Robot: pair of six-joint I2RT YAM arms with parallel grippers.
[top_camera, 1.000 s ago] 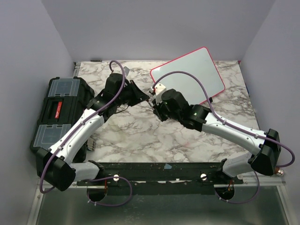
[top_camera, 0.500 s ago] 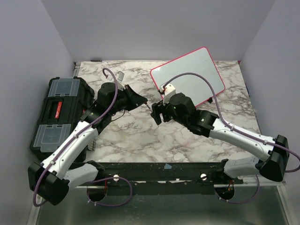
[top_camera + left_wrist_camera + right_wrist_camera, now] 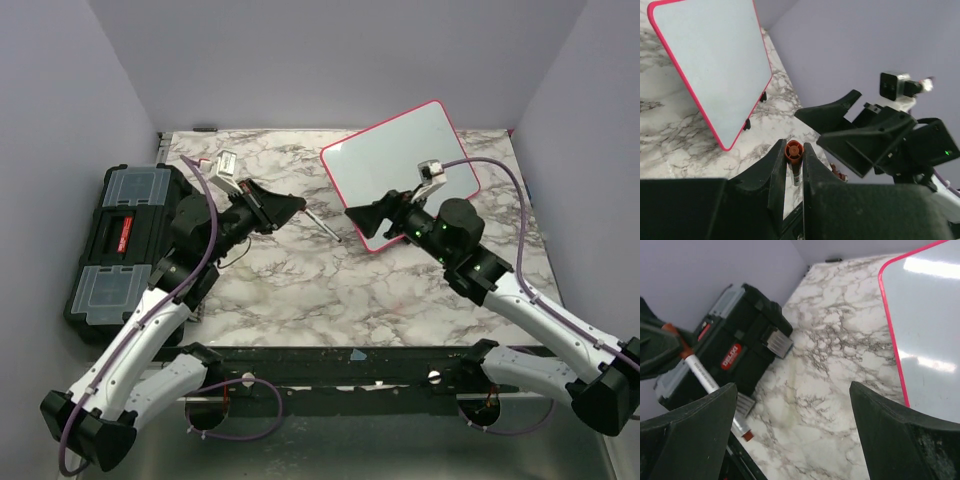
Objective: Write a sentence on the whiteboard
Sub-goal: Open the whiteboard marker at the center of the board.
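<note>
Silver-barrelled marker [image 3: 325, 225] sits pinched in your left gripper [image 3: 296, 204], above the marble counter [image 3: 290, 280]. Your right gripper [image 3: 792, 389] gapes wide, holding nothing, by the lower-left corner of the whiteboard [image 3: 400, 165], which lies upper right of centre. The left wrist view shows the marker's orange-red end cap [image 3: 794, 150] between the 2 fingers.

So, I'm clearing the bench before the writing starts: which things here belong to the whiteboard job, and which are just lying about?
For the job:
- whiteboard, no writing on it
- marker, clamped in the left tool
- right tool, open and empty

Lying about:
- black toolbox, at the left
</note>
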